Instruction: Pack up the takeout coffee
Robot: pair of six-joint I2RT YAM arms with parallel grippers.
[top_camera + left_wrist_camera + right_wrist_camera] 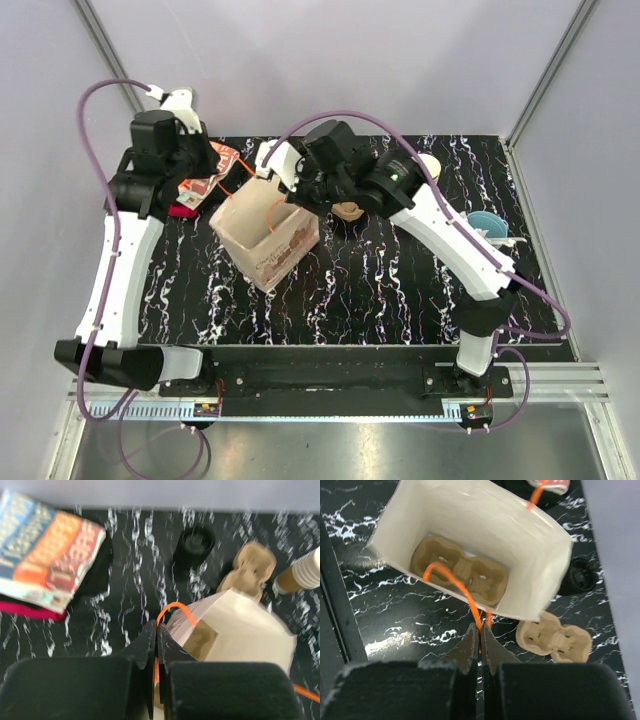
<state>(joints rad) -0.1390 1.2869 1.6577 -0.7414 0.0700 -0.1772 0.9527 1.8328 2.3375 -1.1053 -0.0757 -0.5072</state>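
A white paper bag (pixel 262 245) hangs open above the black marbled table, held by its orange handles. My left gripper (pixel 157 630) is shut on one orange handle (pixel 172 607) at the bag's (pixel 240 625) left edge. My right gripper (pixel 480 631) is shut on the other handle (pixel 455 582). A pulp cup carrier (pixel 462 575) lies flat in the bottom of the bag (pixel 470 515). A round black lid (pixel 194 542) sits on the table behind the bag, also in the right wrist view (pixel 580 575). No brown cup shows under it, so I cannot tell whether it is the takeout coffee.
A second pulp carrier (pixel 555 639) (pixel 348 210) lies on the table beside the bag. A stack of lidless paper cups (pixel 300 572) is at the back right. A light blue cup (pixel 487 222) stands far right. Colourful packets (pixel 45 555) lie over a red item at the back left.
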